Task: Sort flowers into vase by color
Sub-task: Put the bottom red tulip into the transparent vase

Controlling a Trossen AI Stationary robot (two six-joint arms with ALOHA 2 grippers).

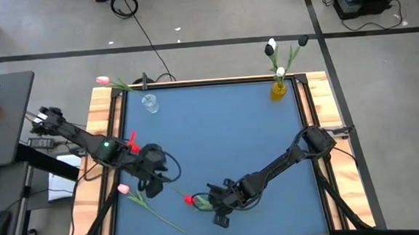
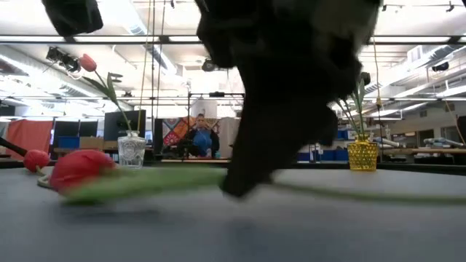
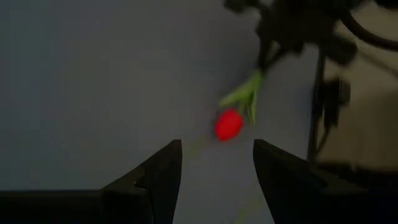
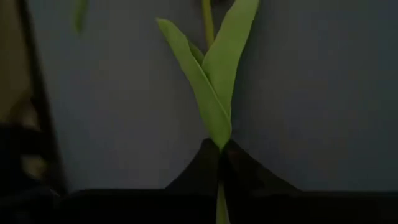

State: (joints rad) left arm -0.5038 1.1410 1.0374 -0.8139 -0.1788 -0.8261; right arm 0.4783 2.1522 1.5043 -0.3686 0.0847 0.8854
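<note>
The right gripper (image 1: 213, 205) is being held low at the near edge of the blue table (image 1: 218, 131), its fingers (image 4: 239, 171) pressed together on the stem of a red tulip (image 1: 190, 199) held just above the surface; in the right wrist view the leaves (image 4: 214, 68) are being pinched right at the fingertips. The left gripper (image 1: 149, 185) is being held just to the left of it, fingers (image 3: 163, 171) spread, nothing being gripped, with the red head showing beyond them. A pink tulip (image 1: 124, 189) is lying beside it near the left edge. Farther back, a clear glass vase (image 1: 149, 103) is standing at the far left, a yellow vase (image 1: 278, 90) with white and black tulips (image 1: 272, 48) at the far right, and another pink tulip (image 1: 103, 81) is leaning out of the clear vase over the far left corner.
</note>
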